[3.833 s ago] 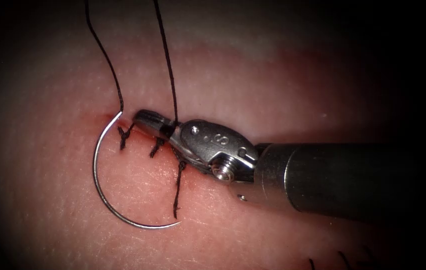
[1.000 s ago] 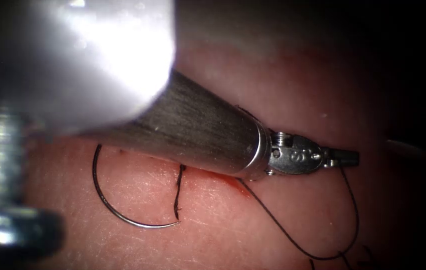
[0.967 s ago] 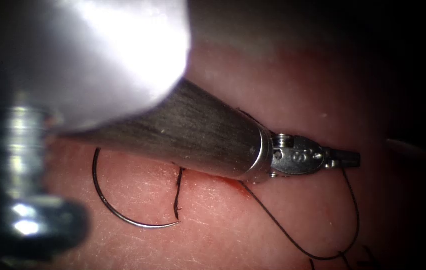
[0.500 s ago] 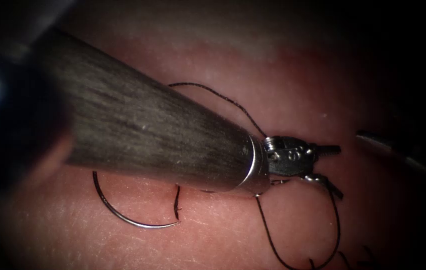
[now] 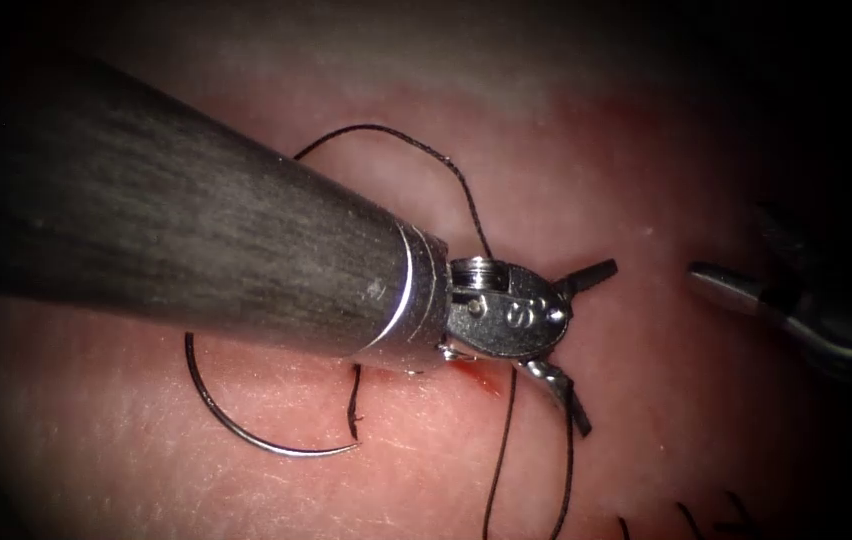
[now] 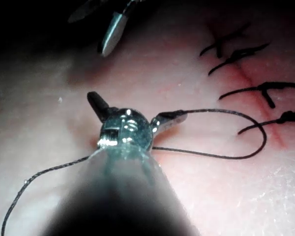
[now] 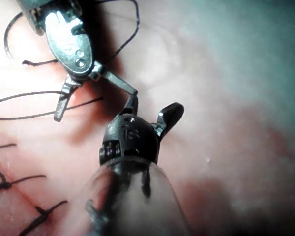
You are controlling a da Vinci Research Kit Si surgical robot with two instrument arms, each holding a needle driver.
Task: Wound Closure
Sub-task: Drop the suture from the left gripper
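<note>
A: Left tool?
B: Enters from 9 o'clock, jaws spread wide, one toward 2, one toward 5. Holds nothing; thread runs just beside the lower jaw, touching or not I cannot tell.
A: Right tool?
B: At 3 o'clock in the endoscope view, well apart from the needle. Right wrist view shows its jaws parted, empty.
A: Needle?
B: Lying free on the tissue at 7 o'clock, under the left shaft, curve open upward. Neither tool grips it.
</note>
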